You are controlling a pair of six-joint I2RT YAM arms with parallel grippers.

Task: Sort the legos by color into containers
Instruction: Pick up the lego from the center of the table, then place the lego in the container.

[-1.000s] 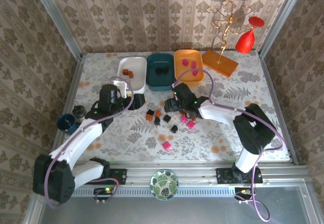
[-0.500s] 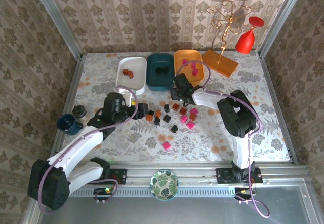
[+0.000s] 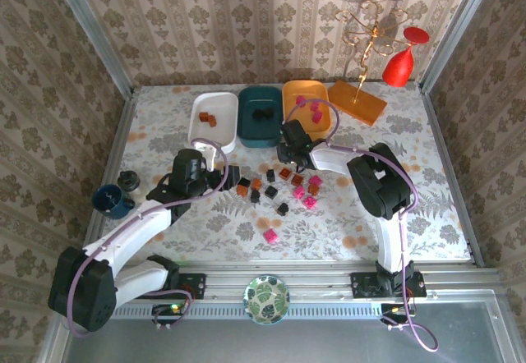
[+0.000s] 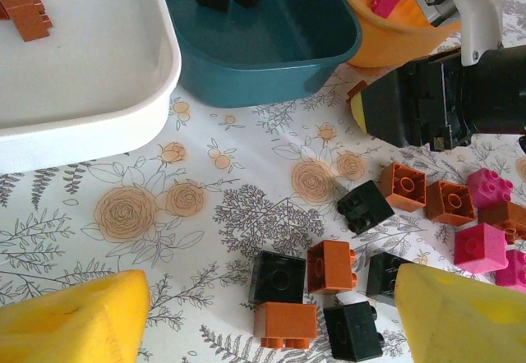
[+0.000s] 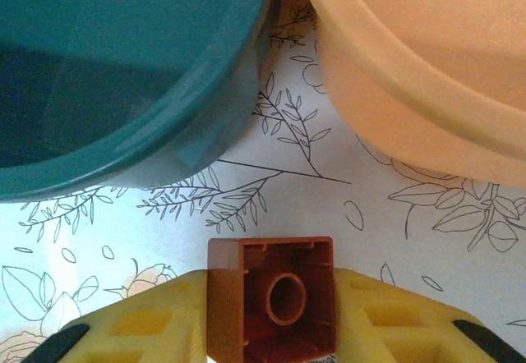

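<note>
My right gripper (image 3: 289,143) is shut on a brown-orange lego (image 5: 271,293), held just above the table in front of the gap between the dark teal tub (image 5: 123,75) and the orange tub (image 5: 427,67). My left gripper (image 4: 271,322) is open over loose legos: black ones (image 4: 278,277) and brown-orange ones (image 4: 331,265) lie between its yellow fingers (image 4: 74,322). From above, the left gripper (image 3: 233,178) sits at the left edge of the pile (image 3: 271,191). The white tub (image 3: 215,119) holds brown bricks, the teal tub (image 3: 260,115) black ones, the orange tub (image 3: 306,108) pink ones.
A lone pink lego (image 3: 269,235) lies nearer the front edge. A dark blue cup (image 3: 108,199) stands at the left. A flat orange board with a gold wire stand (image 3: 358,100) and a red glass (image 3: 399,66) are at the back right. A patterned dish (image 3: 266,298) rests on the front rail.
The right gripper came down in front of the tubs and closed on the brown-orange brick. The left gripper came down a little at the pile's left edge.
</note>
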